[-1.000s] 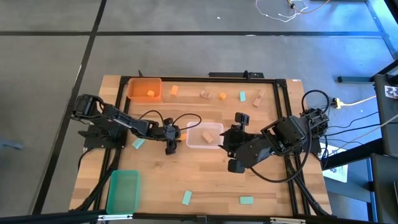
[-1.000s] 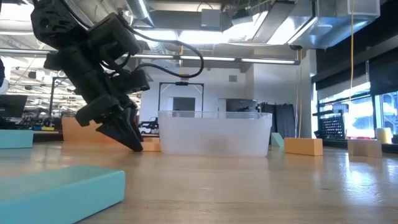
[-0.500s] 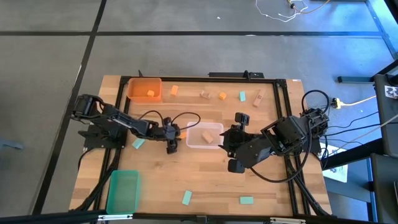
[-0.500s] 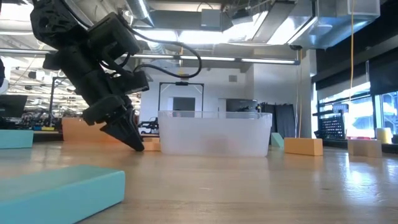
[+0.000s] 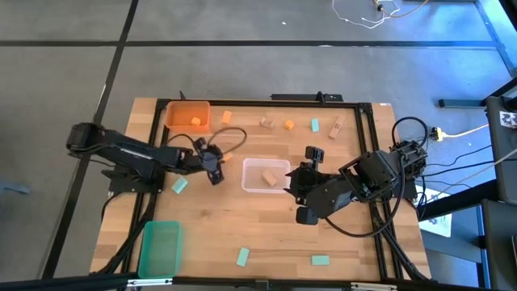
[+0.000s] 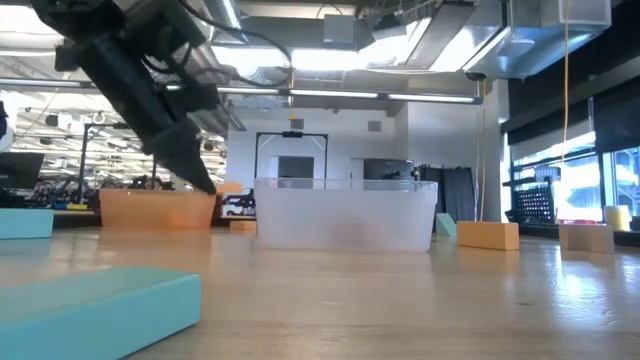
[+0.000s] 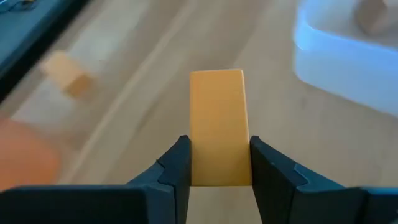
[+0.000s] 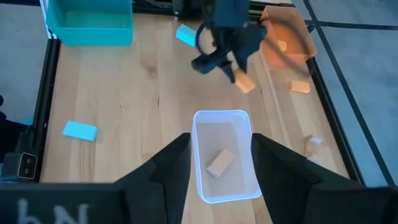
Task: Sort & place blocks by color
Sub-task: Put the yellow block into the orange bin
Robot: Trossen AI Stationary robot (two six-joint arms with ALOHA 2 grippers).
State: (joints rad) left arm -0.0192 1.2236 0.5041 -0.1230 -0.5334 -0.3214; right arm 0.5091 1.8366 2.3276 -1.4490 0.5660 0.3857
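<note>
Left tool (image 7: 219, 163) is clamped on an orange block (image 7: 217, 124), long axis sticking out past the fingers, lifted off the desk (image 5: 266, 234). The orange bin (image 5: 187, 115) sits just beyond it, away from the clear bin (image 5: 265, 175). Right tool (image 8: 219, 163) hangs open, empty, near the clear bin.

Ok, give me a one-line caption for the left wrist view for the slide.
Left gripper shut on an orange block above the wooden table, clear bin off to one side.
</note>
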